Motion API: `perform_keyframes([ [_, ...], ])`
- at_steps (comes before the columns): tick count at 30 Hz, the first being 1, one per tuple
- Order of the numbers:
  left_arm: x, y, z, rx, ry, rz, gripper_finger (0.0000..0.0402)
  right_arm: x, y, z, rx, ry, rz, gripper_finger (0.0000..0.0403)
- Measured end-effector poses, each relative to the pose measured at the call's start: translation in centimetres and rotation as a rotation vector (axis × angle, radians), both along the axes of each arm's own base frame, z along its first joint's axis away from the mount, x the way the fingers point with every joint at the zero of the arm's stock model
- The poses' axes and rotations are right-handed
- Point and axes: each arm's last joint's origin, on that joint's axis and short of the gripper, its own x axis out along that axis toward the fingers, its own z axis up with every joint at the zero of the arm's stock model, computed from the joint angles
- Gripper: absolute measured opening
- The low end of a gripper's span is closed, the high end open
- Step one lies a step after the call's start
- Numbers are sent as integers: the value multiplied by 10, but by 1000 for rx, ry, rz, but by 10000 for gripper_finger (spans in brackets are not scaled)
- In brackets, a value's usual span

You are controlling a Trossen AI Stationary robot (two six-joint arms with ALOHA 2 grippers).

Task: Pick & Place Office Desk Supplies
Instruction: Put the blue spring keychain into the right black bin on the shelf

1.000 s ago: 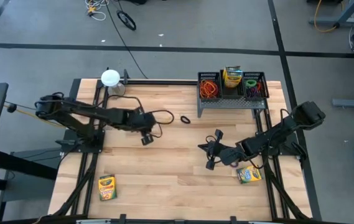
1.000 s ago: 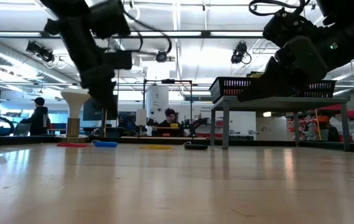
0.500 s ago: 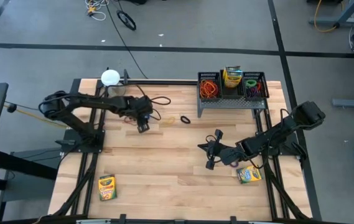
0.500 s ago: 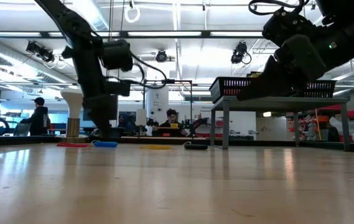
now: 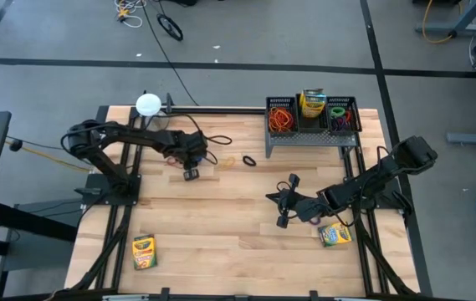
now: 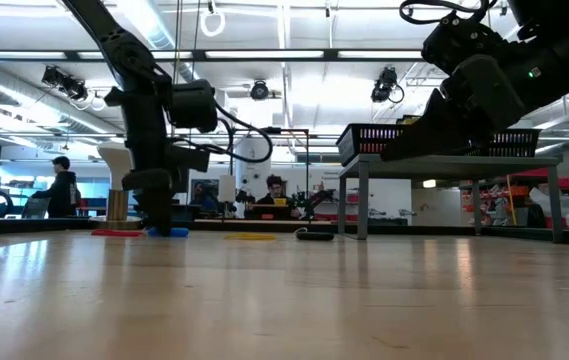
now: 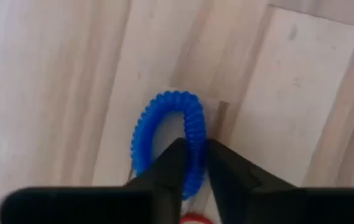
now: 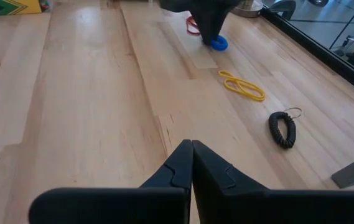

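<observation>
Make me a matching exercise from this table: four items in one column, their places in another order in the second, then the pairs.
Items:
1. blue coil band
2. yellow band
3. black coil
4. orange bands

Places:
A. in the wire rack
B. lying on the table between the blue band and the black coil
C. between the left gripper fingers
D. loose on the table nearest the rack

Pairs: 1-C, 2-B, 3-D, 4-A

Bare worktop (image 5: pixel 221 226) lies open between both arms; the wire rack (image 5: pixel 313 125) and white round-topped object (image 5: pixel 148 104) block the far edge.
</observation>
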Motion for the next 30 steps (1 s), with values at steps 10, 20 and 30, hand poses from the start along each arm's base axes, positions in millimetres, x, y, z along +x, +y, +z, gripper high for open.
perform_keyframes([
  [10, 16, -35, 16, -117, -135, -153, 20, 0, 0, 0, 0, -5, 1, 9],
  [20, 62, -107, 29, -212, -531, -304, 19, 0, 0, 0, 0, -4, 1, 9],
  [30, 110, -127, -17, -244, -537, -253, 19, 0, 0, 1, 1, -5, 0, 9],
])
